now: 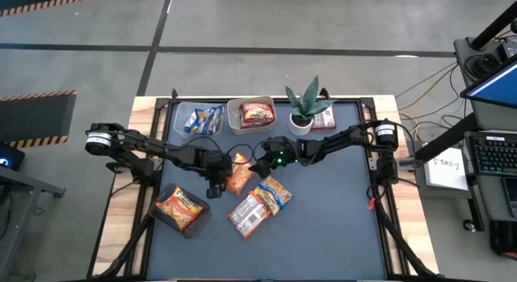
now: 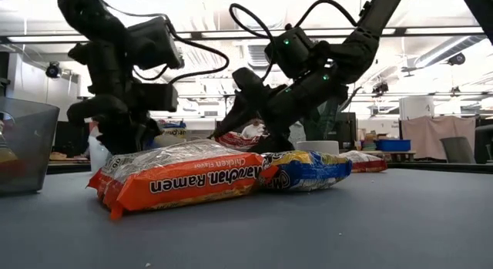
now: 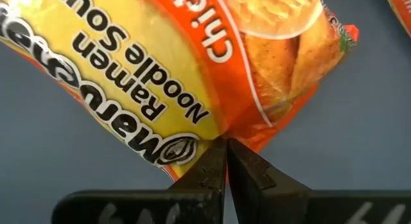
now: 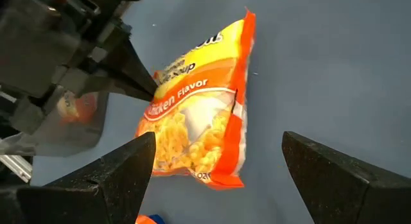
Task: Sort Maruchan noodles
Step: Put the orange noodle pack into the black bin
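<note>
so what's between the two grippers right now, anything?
The orange chicken ramen packet lies between them: the left gripper is shut on its edge, and the open right gripper faces it, seen in the right wrist view.

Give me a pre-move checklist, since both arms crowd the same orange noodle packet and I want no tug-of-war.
1. Left pincer shut on the orange chicken packet at its edge: ok.
2. Right pincer open, hanging over that packet, not touching it: ok.
3. Space between the two arms: not ok, they nearly meet in the high view.
4. Tub with orange packets free to receive another: ok.
5. Blue-yellow packet clear of the held packet: ok, there is a gap between them.
</note>
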`<state>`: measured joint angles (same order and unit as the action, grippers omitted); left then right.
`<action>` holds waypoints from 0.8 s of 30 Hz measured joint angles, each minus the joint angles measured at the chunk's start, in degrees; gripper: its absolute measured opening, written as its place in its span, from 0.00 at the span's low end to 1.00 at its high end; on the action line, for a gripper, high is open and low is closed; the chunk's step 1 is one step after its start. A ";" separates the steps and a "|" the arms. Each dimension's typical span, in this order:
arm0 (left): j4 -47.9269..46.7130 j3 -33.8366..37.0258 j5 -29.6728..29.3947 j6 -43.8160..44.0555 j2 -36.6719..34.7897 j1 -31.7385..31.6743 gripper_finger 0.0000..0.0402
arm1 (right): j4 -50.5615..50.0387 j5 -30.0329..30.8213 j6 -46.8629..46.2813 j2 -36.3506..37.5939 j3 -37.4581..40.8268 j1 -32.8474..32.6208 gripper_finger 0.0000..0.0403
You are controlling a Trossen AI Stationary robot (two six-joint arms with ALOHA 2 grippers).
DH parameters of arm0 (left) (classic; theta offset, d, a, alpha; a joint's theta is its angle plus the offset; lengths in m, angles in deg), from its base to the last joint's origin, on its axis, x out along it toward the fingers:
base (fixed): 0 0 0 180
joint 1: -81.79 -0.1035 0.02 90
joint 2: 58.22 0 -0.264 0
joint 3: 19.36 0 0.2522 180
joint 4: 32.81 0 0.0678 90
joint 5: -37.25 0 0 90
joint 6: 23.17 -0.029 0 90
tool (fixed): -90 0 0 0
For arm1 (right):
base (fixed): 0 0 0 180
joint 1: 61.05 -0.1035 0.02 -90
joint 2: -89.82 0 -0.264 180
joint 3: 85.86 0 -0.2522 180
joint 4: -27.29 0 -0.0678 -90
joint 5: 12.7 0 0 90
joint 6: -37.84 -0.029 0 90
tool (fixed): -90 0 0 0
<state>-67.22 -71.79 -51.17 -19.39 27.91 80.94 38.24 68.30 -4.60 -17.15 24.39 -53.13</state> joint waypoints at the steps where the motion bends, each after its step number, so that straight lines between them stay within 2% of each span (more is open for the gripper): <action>1: 0.88 0.42 0.00 0.32 0.00 0.00 0.00 | 0.46 -0.02 -0.02 -0.20 0.00 0.10 0.81; 7: 5.65 2.45 -0.02 1.98 -0.02 0.00 0.00 | 5.63 -0.67 -0.94 -3.51 -0.09 0.11 0.81; 16: 6.89 2.76 -0.58 2.79 -0.02 0.04 0.00 | 10.32 -8.45 0.48 -10.21 -6.82 0.22 0.80; 20: 7.08 2.81 -0.61 2.95 0.00 0.04 0.00 | 9.91 -9.28 1.07 -11.10 -8.42 0.22 0.75; 24: 7.17 2.83 -0.72 3.27 0.02 0.04 0.00 | 10.08 -9.44 1.18 -10.93 -8.07 0.20 0.65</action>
<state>-60.05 -68.95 -51.89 -16.12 27.93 80.99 48.31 58.86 -3.42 -28.08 16.33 -52.93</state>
